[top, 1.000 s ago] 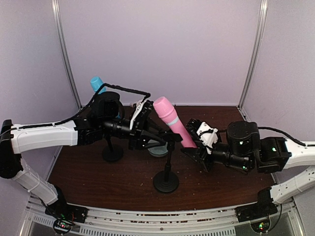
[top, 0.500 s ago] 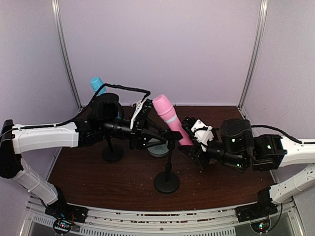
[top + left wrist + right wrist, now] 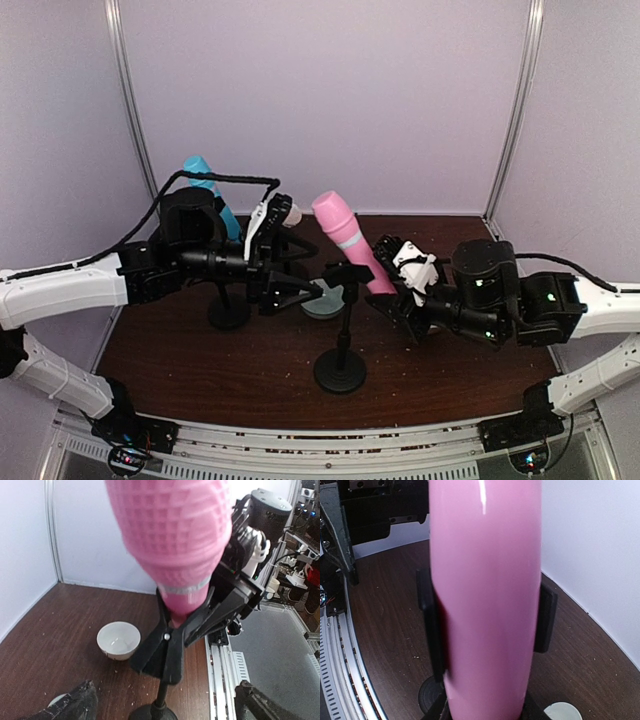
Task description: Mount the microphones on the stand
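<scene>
Microphones, I count two for certain from here: a pink mic (image 3: 342,232) and a blue mic (image 3: 203,175). The pink mic sits tilted in the clip (image 3: 348,272) of the front stand (image 3: 340,372), with its head up toward the back left and its thin end down toward the right. The right gripper (image 3: 393,278) pinches that thin end, just beside the clip. The blue mic pokes up at the back left behind the left arm, above the back stand (image 3: 229,314). Its lower part is hidden, so I cannot tell how it is fixed. That makes two black stands, each with a round base on the brown table (image 3: 200,375). The left gripper (image 3: 303,268) is spread wide with nothing between its fingers, just left of the clip and apart from it. A pale rounded tip (image 3: 291,213) shows just above it; I cannot tell whether it is a third mic. One pale green bowl (image 3: 118,652) stands on the table behind the front stand.
</scene>
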`<state>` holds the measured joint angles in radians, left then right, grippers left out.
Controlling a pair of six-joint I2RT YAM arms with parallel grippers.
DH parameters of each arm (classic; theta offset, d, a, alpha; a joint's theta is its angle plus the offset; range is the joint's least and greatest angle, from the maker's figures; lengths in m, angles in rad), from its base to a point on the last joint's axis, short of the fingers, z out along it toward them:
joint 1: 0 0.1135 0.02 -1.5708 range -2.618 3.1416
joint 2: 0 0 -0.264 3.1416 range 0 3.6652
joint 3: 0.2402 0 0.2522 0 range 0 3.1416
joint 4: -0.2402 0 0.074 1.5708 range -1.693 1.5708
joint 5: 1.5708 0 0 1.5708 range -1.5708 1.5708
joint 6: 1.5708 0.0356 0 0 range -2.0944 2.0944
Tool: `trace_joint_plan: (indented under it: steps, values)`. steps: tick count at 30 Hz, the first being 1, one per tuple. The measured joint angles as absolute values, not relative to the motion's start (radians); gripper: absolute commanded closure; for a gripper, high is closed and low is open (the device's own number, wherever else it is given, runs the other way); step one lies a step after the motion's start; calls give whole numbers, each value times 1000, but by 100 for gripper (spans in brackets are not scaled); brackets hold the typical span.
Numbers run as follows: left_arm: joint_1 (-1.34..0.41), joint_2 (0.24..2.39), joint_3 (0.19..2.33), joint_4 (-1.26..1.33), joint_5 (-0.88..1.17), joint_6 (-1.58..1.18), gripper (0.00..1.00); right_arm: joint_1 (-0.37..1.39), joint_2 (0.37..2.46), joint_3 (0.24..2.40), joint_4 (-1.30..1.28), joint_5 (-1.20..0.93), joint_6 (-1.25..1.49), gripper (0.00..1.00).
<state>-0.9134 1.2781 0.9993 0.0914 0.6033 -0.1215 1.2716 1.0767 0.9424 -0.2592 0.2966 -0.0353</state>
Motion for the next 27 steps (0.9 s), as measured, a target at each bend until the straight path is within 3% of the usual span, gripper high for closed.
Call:
trace_joint_plan:
  steps: [9, 27]
  values:
    - [-913, 1281, 1106, -258, 464, -110, 2, 1184, 1030, 930, -234, 349, -44, 94]
    - [-913, 1293, 1242, -303, -25, -43, 2, 928, 1241, 1000, -54, 367, -133, 93]
